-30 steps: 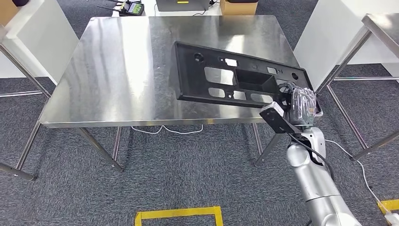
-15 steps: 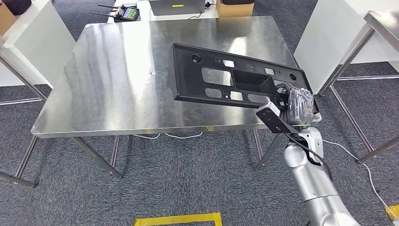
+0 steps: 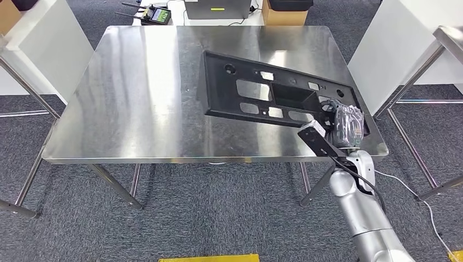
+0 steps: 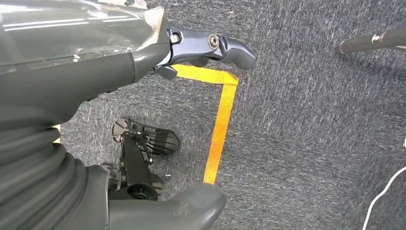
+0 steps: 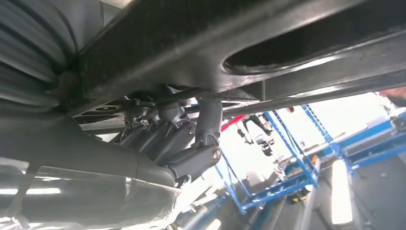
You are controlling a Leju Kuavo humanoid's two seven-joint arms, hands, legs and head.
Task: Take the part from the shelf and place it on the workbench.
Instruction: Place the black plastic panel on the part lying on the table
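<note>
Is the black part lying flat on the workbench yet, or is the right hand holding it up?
Held up, tilted. The right hand grips the black part's near end; the reflection under its edge suggests it hangs above the workbench. Far-end contact: cannot tell.

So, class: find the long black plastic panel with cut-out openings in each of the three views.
Head view: the long black plastic panel lies over the steel workbench, right of centre.
Left wrist view: not in it.
Right wrist view: its dark underside spans the top.
Shared landmark: the right hand gripping its end.
</note>
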